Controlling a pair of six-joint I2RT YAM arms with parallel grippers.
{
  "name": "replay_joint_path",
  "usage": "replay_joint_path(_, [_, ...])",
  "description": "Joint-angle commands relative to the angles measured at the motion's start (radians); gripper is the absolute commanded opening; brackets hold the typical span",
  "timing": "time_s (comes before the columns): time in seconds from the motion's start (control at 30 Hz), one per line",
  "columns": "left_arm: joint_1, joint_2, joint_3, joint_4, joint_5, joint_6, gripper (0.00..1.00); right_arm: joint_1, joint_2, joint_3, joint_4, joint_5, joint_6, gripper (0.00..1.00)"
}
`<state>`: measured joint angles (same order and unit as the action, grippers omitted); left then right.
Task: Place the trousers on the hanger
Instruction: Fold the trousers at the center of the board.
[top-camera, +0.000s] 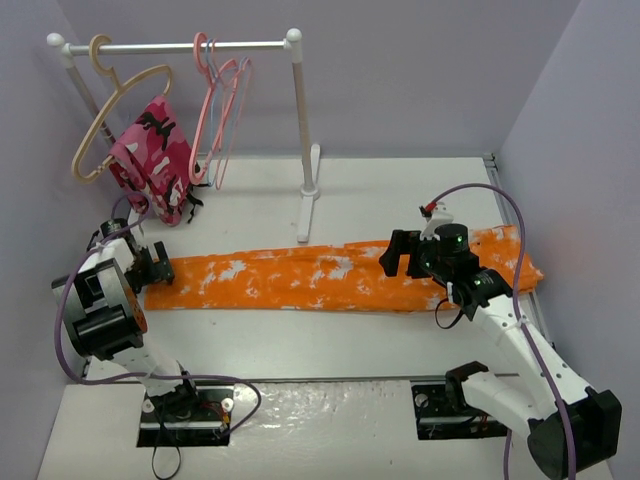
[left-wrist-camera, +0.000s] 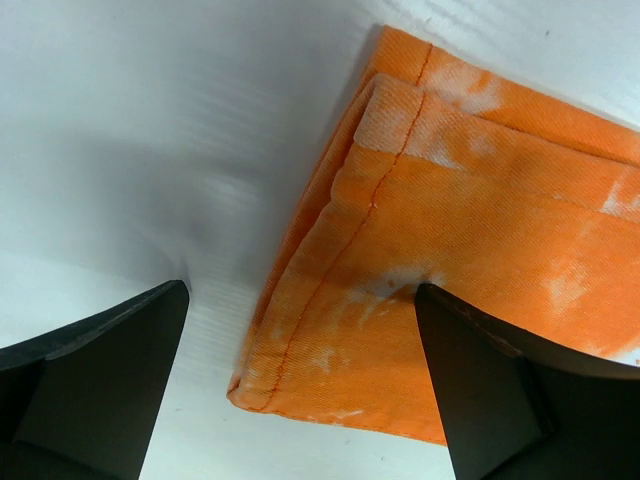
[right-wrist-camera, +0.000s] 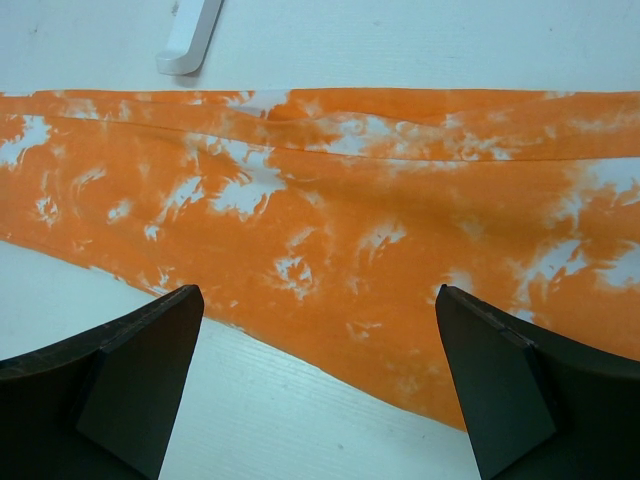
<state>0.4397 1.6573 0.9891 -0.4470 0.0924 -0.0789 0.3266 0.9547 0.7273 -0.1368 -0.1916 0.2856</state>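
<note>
The orange trousers with white blotches lie flat and stretched out across the table, left to right. My left gripper is open at their left end. In the left wrist view the stitched leg hem lies between its fingers. My right gripper is open well above the cloth, right of the middle. In the right wrist view the near edge of the trousers lies between its fingers. The salmon-pink hanger hangs empty on the rack's rail at the back left.
A white clothes rack stands at the back, its foot close to the trousers' far edge and also in the right wrist view. A beige hanger holds a pink-and-red patterned garment. Thin wire hangers hang beside the salmon one.
</note>
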Motion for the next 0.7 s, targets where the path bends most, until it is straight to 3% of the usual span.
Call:
replay_joint_path(0.0, [-0.006, 0.029, 0.059, -0.03, 0.042, 0.045, 0.97, 0.018, -0.025, 0.006, 0.043, -0.006, -0.021, 1.0])
replay_joint_path(0.27, [-0.022, 0.093, 0.085, -0.048, 0.183, 0.072, 0.97, 0.023, -0.022, 0.001, 0.043, -0.002, -0.025, 1.0])
replay_joint_path(0.47, [-0.024, 0.1, 0.089, -0.053, 0.199, 0.076, 0.97, 0.023, -0.005, 0.006, 0.043, -0.007, -0.026, 1.0])
replay_joint_path(0.57, [-0.025, 0.109, 0.094, -0.062, 0.204, 0.076, 0.92, 0.023, 0.009, 0.01, 0.044, -0.012, -0.026, 1.0])
replay_joint_path(0.67, [-0.025, 0.125, 0.102, -0.081, 0.209, 0.076, 0.8, 0.023, 0.011, 0.014, 0.045, -0.012, -0.027, 1.0])
